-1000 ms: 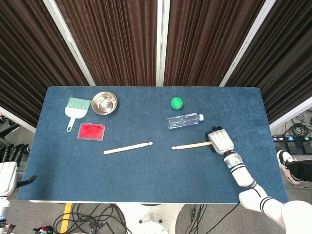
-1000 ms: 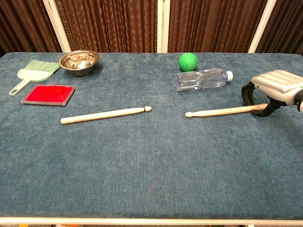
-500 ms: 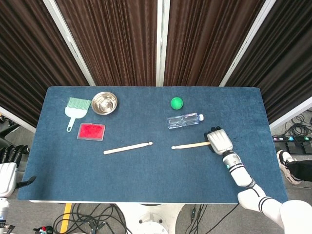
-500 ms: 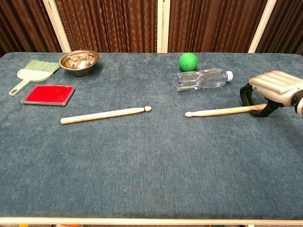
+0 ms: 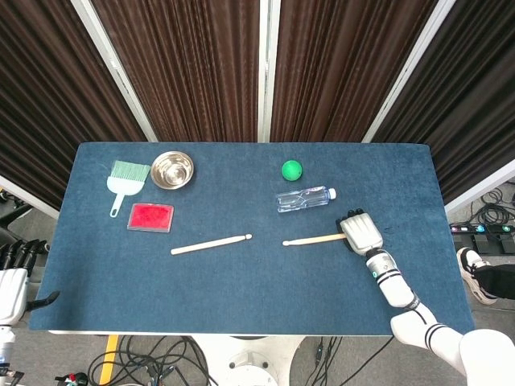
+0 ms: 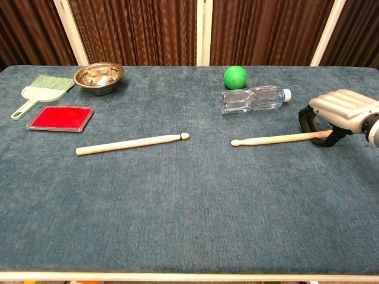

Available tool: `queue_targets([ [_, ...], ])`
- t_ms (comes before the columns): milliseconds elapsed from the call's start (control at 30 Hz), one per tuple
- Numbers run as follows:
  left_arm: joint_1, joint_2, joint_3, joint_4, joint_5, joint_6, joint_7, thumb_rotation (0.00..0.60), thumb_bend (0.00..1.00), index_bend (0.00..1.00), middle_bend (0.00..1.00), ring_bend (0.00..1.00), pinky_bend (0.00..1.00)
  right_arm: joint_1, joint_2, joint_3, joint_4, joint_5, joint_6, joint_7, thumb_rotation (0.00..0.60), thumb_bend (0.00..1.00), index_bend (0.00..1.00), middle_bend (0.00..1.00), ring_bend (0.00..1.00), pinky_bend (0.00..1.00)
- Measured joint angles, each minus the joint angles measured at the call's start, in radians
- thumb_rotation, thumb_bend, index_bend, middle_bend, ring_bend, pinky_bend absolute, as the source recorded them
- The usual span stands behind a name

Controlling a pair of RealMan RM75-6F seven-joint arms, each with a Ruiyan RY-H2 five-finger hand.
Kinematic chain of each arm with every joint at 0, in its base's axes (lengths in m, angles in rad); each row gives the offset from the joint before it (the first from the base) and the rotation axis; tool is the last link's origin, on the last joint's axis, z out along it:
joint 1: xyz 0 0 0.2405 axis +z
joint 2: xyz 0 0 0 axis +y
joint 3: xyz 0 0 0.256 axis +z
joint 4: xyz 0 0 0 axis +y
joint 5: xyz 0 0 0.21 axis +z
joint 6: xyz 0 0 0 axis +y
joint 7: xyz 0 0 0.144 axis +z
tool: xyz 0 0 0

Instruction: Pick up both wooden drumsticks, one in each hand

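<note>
Two wooden drumsticks lie flat on the blue table. The left drumstick (image 5: pixel 211 244) (image 6: pixel 131 143) lies in the middle-left with no hand near it. The right drumstick (image 5: pixel 314 240) (image 6: pixel 275 139) points its tip left, and its butt end runs under my right hand (image 5: pixel 363 233) (image 6: pixel 344 110). That hand arches over the butt, fingers (image 6: pixel 305 118) curled down on one side and the thumb on the other, with a gap still showing around the stick. My left hand (image 5: pixel 11 277) hangs off the table's left edge, fingers apart and holding nothing; only the head view shows it.
A clear plastic bottle (image 5: pixel 306 198) (image 6: pixel 253 98) lies just behind the right drumstick, with a green ball (image 5: pixel 291 170) (image 6: pixel 235 77) beyond it. At the back left stand a steel bowl (image 5: pixel 172 169) (image 6: pixel 99 77), a green hand brush (image 5: pixel 125 181) and a red flat box (image 5: pixel 150 217) (image 6: pixel 60 118).
My right hand has crept slightly left over the butt of the right drumstick, and the stick has slid a touch left with it. The left drumstick and left hand have stayed put.
</note>
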Motion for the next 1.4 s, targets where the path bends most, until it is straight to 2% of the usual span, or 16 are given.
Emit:
queue_targets([
  [167, -0.023, 0.005, -0.005, 0.001, 0.013, -0.022, -0.004, 0.600, 0.04, 0.16, 0.10, 0.02, 0.04, -0.003, 0.020, -0.002, -0.017, -0.012, 0.023, 0.019, 0.600, 0.65, 0.70, 0.64, 0.37, 0.34],
  [267, -0.056, 0.016, -0.016, -0.004, 0.022, -0.059, -0.006, 0.600, 0.04, 0.18, 0.12, 0.03, 0.09, -0.008, 0.053, -0.005, -0.056, -0.026, 0.050, 0.030, 0.600, 0.71, 0.71, 0.64, 0.38, 0.34],
  [367, -0.099, 0.024, -0.035, -0.016, 0.023, -0.099, -0.003, 0.600, 0.06, 0.26, 0.19, 0.10, 0.21, -0.018, 0.100, -0.003, -0.120, -0.036, 0.086, 0.045, 0.600, 0.75, 0.71, 0.65, 0.38, 0.34],
  [433, -0.129, 0.028, -0.050, -0.027, 0.023, -0.125, 0.006, 0.600, 0.08, 0.28, 0.21, 0.16, 0.31, -0.026, 0.144, 0.001, -0.181, -0.041, 0.112, 0.057, 0.600, 0.77, 0.72, 0.65, 0.38, 0.34],
  [600, -0.217, 0.014, -0.094, -0.067, 0.011, -0.198, 0.047, 0.600, 0.15, 0.36, 0.33, 0.40, 0.62, -0.049, 0.269, 0.025, -0.346, -0.048, 0.191, 0.077, 0.600, 0.77, 0.72, 0.65, 0.39, 0.34],
  [700, -0.262, -0.007, -0.110, -0.092, -0.005, -0.251, 0.065, 0.600, 0.17, 0.40, 0.40, 0.49, 0.71, -0.067, 0.347, 0.047, -0.448, -0.052, 0.251, 0.090, 0.600, 0.77, 0.73, 0.65, 0.39, 0.34],
  [833, -0.321, -0.056, -0.124, -0.116, -0.056, -0.331, 0.095, 0.600, 0.20, 0.42, 0.45, 0.54, 0.76, -0.098, 0.439, 0.077, -0.557, -0.058, 0.333, 0.119, 0.600, 0.77, 0.73, 0.65, 0.39, 0.34],
  [967, -0.385, -0.147, -0.137, -0.108, -0.134, -0.396, 0.155, 0.600, 0.24, 0.43, 0.47, 0.58, 0.80, -0.125, 0.482, 0.091, -0.608, -0.061, 0.372, 0.151, 0.600, 0.78, 0.73, 0.65, 0.39, 0.34],
  [1400, -0.579, -0.402, -0.158, 0.069, -0.509, -0.533, 0.436, 0.600, 0.27, 0.43, 0.49, 0.66, 0.82, -0.159, 0.490, 0.075, -0.610, -0.057, 0.383, 0.159, 0.600, 0.78, 0.73, 0.65, 0.39, 0.34],
])
